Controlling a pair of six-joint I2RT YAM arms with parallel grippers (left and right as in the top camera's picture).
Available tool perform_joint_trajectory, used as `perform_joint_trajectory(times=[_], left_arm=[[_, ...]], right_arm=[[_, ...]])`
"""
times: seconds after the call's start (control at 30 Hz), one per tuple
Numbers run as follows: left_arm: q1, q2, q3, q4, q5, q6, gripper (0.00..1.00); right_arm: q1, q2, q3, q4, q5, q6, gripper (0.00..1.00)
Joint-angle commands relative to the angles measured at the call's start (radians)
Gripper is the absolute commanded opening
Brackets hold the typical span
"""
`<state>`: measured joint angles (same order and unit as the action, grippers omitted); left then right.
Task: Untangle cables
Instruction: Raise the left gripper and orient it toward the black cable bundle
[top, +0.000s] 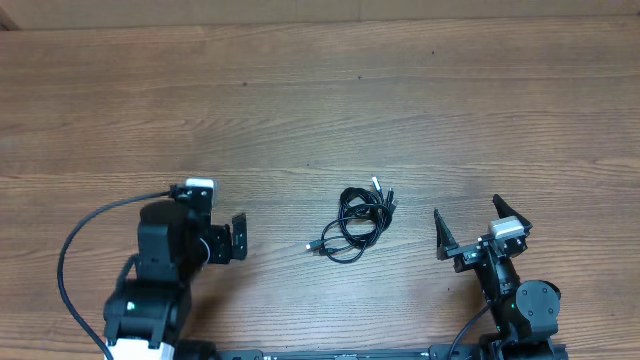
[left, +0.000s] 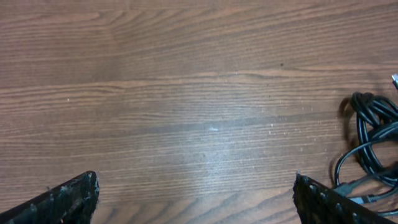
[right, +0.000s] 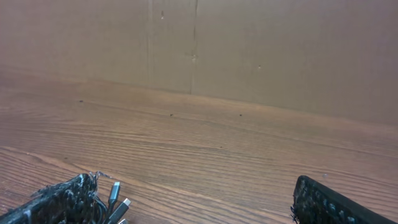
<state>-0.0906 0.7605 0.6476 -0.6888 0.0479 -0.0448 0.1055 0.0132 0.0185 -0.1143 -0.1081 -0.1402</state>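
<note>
The cables (top: 358, 222) are a small bundle of thin black wires with silver plugs, lying looped together on the wooden table between the two arms. The left wrist view shows the cables (left: 372, 140) at its right edge; in the right wrist view only their plugs (right: 115, 202) show, at the bottom left. My left gripper (top: 238, 238) is open and empty to the left of the bundle; its fingertips (left: 196, 190) are spread wide over bare wood. My right gripper (top: 478, 226) is open and empty to the right of the bundle, its fingers (right: 196, 199) wide apart.
The wooden table (top: 320, 110) stretches far beyond the bundle. A brown cardboard wall (right: 261, 50) stands along the far edge. A thick black arm cable (top: 75, 240) loops at the left of the left arm.
</note>
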Motion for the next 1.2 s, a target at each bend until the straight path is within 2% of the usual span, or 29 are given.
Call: perform_joint_trajectory(times=[0.0,0.4,1.17], left_arm=[[0.005,0.048,0.083,-0.051,0.004,0.023,0.99],[0.005,0.115,0.221,-0.239,0.008,0.015,0.99],[0.005,0.121,0.233,-0.240,0.031,0.004,0.99]], right_arm=[[-0.001,-0.005,0.007,0.004,-0.008,-0.007,1.00],[-0.001,-0.005,0.007,0.003,-0.008,-0.007,1.00],[-0.001,-0.005,0.007,0.003,-0.008,-0.007,1.00]])
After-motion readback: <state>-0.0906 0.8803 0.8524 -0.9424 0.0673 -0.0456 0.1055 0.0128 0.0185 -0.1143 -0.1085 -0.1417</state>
